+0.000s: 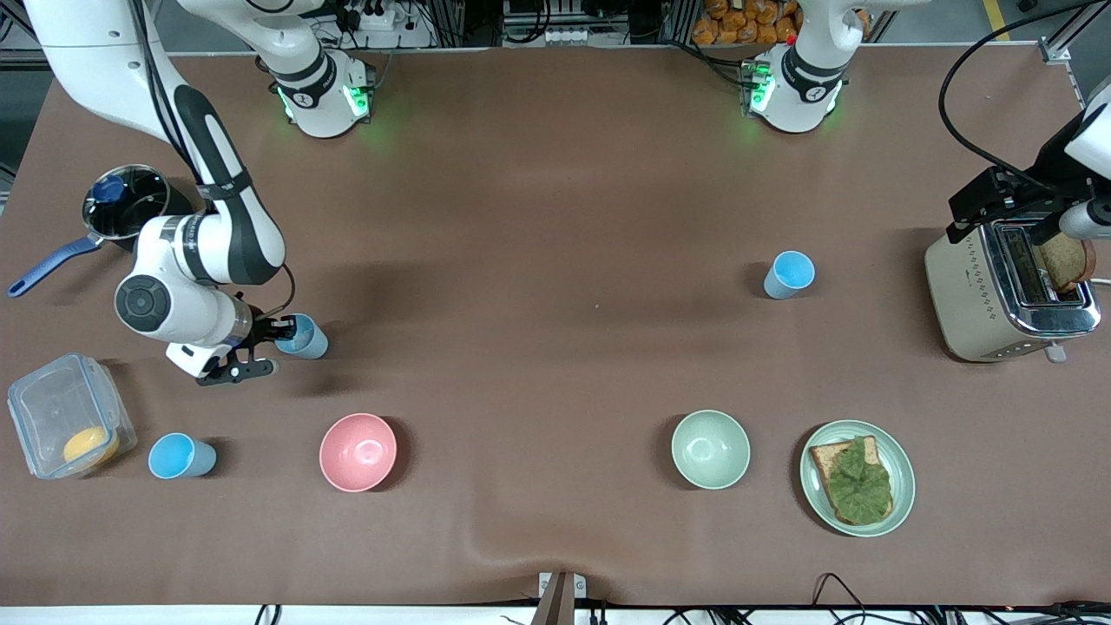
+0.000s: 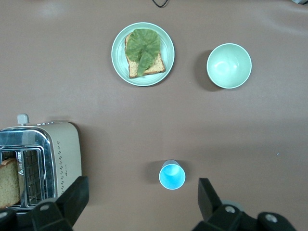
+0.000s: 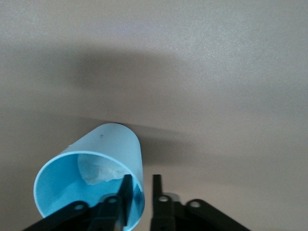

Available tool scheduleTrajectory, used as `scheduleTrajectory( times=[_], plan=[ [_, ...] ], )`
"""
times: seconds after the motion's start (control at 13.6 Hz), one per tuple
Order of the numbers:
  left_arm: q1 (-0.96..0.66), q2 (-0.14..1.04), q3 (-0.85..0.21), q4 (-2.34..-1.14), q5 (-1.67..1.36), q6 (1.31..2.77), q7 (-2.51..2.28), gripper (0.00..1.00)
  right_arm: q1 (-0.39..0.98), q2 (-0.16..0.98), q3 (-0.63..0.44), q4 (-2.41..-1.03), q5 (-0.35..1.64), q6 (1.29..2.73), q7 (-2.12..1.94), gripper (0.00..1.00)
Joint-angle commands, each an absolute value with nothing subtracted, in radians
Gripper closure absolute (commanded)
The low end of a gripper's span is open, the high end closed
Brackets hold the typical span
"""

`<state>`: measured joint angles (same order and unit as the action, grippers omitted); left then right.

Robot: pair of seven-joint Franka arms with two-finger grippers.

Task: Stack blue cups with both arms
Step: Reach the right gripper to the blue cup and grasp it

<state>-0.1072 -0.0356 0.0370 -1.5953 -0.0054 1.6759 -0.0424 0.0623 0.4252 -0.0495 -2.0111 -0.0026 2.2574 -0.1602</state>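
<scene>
I see the right gripper point(image 1: 279, 340) closing on the rim of a small light-blue plastic tumbler point(image 1: 305, 337), one finger point(image 3: 126, 192) inside, one outside, toward the right arm's end of the table. The right arm is bent low. The left gripper point(image 2: 144, 202) hangs open above a second smooth tapered tumbler point(image 2: 172, 175) beside the metal toaster point(image 2: 41, 161).

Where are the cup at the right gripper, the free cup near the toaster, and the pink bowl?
Cup at right gripper point(image 3: 103, 149): right wrist view, outer wall below the rim.
Free cup near the toaster point(image 1: 792, 271): front view, bright blue inside.
Pink bowl point(image 1: 358, 451): front view, middle of the inside.
</scene>
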Motion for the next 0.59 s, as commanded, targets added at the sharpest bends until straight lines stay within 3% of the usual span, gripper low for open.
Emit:
scheduleTrajectory(
  times=[0.0,0.52],
  plan=[
    [-0.106,-0.029,0.035,-1.578,0.002,1.675,-0.043,0.0,0.061,0.426,-0.043,-1.98,-0.009,2.229,-0.163,1.0],
    [-0.107,-0.02,0.035,-1.58,0.002,1.675,-0.043,0.0,0.208,0.423,-0.04,-1.809,0.158,1.971,0.002,1.0]
  ],
)
